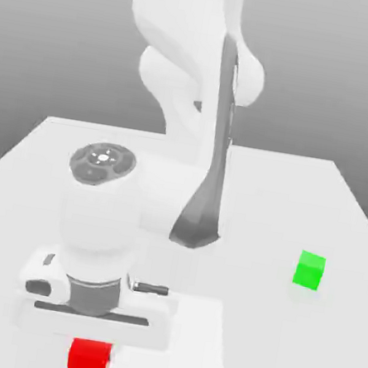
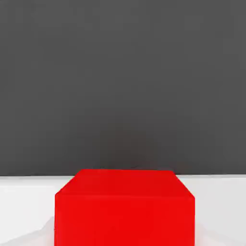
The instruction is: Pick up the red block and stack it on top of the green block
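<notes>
The red block rests on the white table at the front edge of the exterior view, directly under the hand. My gripper points straight down over it and is shut on the red block, with a pale finger against its side. In the hand view the red block is close up and centred, with pale finger edges touching both flanks. The green block stands alone on the table toward the exterior view's right, well apart from the hand.
The white arm rises from its base at the table's middle, behind the hand. Open tabletop lies between the red block and the green one.
</notes>
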`<state>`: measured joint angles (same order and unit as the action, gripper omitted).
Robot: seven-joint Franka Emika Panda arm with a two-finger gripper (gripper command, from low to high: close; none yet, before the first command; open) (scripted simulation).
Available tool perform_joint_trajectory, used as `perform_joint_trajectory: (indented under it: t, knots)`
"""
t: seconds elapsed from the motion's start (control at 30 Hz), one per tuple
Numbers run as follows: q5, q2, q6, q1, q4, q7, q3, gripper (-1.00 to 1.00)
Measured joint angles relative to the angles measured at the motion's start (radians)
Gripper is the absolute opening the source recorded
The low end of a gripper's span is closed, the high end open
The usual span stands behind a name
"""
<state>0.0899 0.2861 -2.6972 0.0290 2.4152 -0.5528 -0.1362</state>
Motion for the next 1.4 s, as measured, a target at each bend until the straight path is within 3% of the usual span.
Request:
perform_joint_trajectory:
  t: [0.23, 0.4, 0.7, 1.4]
  knots:
    - [0.066, -0.185, 0.037, -0.172, 0.146, -0.130, 0.167, -1.00]
    - [0.123, -0.325, 0.039, -0.447, 0.278, -0.260, 0.280, -1.00]
    - [0.144, -0.546, 0.033, -0.659, 0.499, -0.525, 0.516, -1.00]
    - [-0.020, -0.411, -0.124, -0.576, 0.508, -0.654, 0.596, -1.00]
